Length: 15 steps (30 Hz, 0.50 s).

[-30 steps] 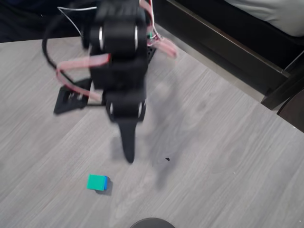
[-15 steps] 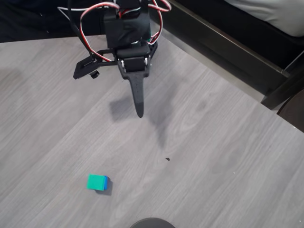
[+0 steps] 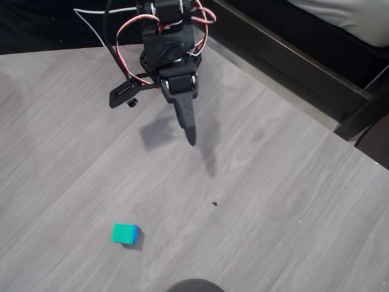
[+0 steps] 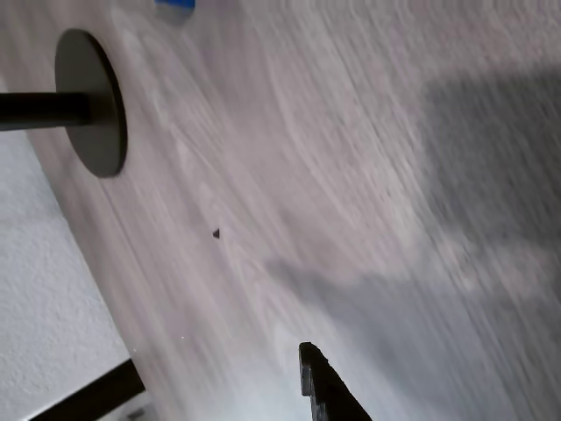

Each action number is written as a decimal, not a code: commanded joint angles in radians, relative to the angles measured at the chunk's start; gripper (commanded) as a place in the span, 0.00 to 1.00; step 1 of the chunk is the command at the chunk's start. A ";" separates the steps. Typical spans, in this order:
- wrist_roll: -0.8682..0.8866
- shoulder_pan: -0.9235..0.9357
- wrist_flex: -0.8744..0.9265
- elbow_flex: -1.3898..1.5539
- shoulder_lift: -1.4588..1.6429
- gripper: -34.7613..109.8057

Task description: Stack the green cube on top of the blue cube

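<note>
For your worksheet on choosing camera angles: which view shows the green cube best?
The overhead view. There the green cube is seen whole and sharp, sitting on the blue cube, far from the gripper. The wrist view catches only a blue sliver at its top edge, no green.

A teal-green cube (image 3: 124, 232) sits on a bright blue cube (image 3: 136, 235). The desk (image 3: 273, 201) is pale grey with wood grain. The claw (image 3: 190, 139) is black, with red and white wires (image 3: 124, 36).

The overhead view looked down from high on the surface (image 3: 292, 201), arm at 12 o'clock. The wrist view skimmed low and tilted. Both shared a dark speck (image 3: 214, 204) (image 4: 216, 233).
</note>
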 commanded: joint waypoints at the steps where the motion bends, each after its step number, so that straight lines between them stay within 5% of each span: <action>1: -0.011 0.012 -0.021 0.046 0.072 0.59; 15: -0.008 0.014 -0.127 0.279 0.074 0.59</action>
